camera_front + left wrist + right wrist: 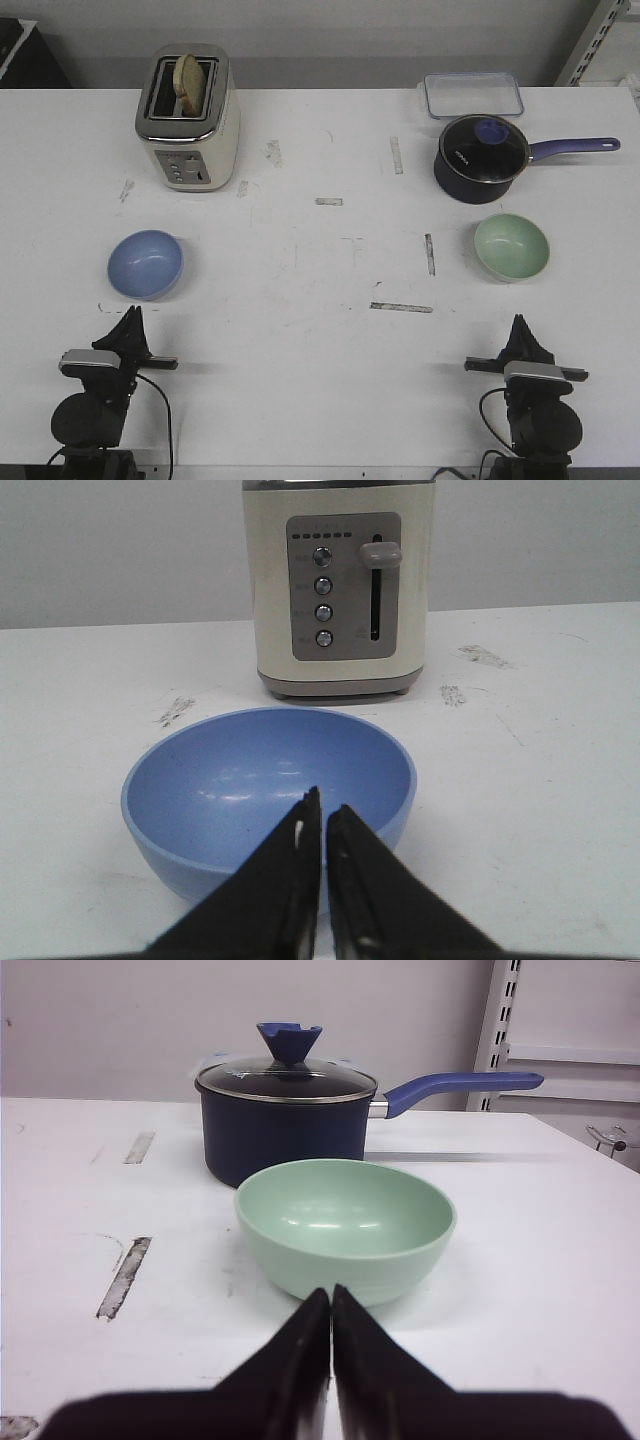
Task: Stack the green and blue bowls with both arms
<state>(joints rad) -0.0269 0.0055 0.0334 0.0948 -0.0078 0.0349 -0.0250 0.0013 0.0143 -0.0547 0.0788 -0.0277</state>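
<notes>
A cream toaster (188, 118) with bread in one slot stood at the far left of the white table (300, 280), behind the blue bowl (146, 264). At the far right, a navy saucepan (480, 158) with a glass lid sat just behind the green bowl (511, 246), its handle pointing right; a clear lidded box (472, 95) lay beyond it. Scuffs and strips of worn tape marked the tabletop between the bowls, which sat well apart.

The left gripper (130, 322) rested near the table's front edge, just short of the blue bowl, its black tapered fingers closed with only a sliver between them, holding nothing. The right gripper (519, 328) sat likewise before the green bowl, fingers pressed together, empty.

The left wrist view showed the toaster's grey panel, four round buttons and lever. The right wrist view showed the lid's blue knob and a white slotted rack upright behind the table. Both bowls were glossy, round and empty.
</notes>
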